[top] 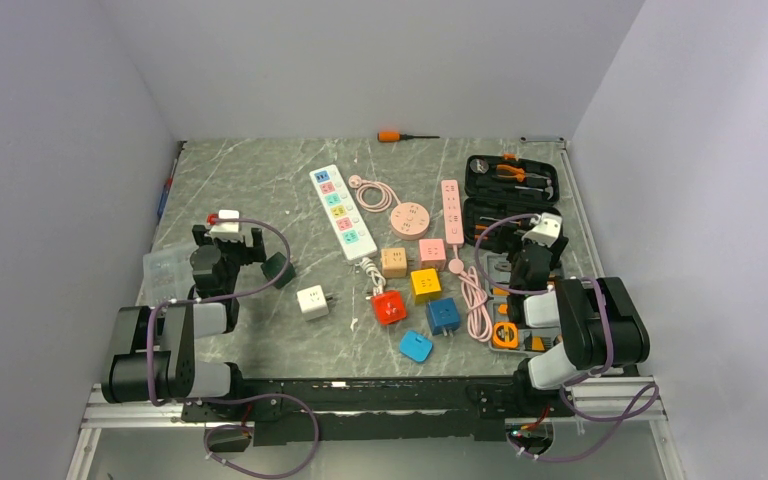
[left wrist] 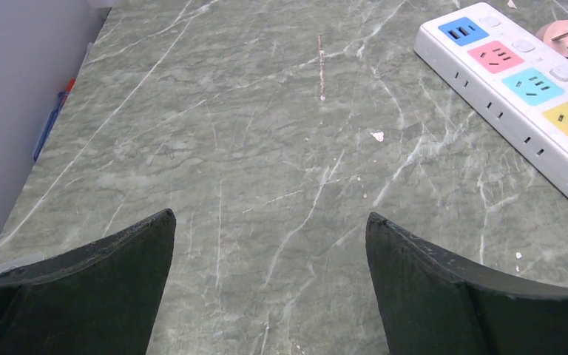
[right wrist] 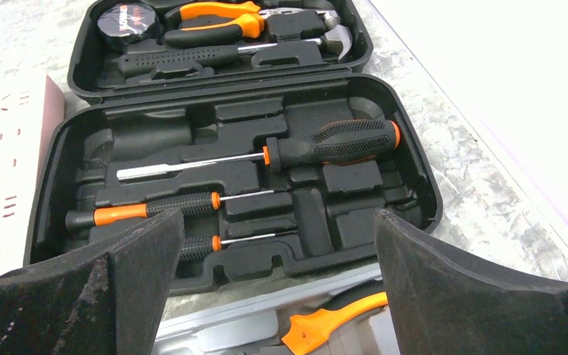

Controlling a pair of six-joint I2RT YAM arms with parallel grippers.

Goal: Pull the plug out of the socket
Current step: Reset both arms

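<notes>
Strip (top: 341, 212), the white one with coloured sockets, is not in my grasp. My left fingers (left wrist: 103, 288) stand wide apart above the table (left wrist: 266, 148), and my right fingers (right wrist: 473, 296) are spread just as wide, holding nothing.

From my left wrist the strip lies far and to the right of the fingers, flat on the stone and well apart from them. My right fingers hang over an open black case (right wrist: 414, 185) of orange-handled screwdrivers, with a pink strip (right wrist: 7, 148) just left of it.

Between my two arms, near the strip's near end, cube plugs lie in a loose cluster:
- a white plug (top: 312, 301) on the left
- a tan plug (top: 393, 262) and a pink plug (top: 432, 252) farther off
- a yellow plug (top: 425, 284), a red plug (top: 389, 307) and a blue plug (top: 443, 316) nearer me

None of these plugs sits in a socket.

A round pink socket (top: 409, 218) rests between the two strips. The table is grey-green marble with white veins and a few pale flecks. A blue pen (left wrist: 48, 126) lies along its left edge at the foot of the wall (top: 60, 150), and an orange screwdriver (top: 392, 135) lies at the far edge. Plain pale walls close in the left, far and right sides.
</notes>
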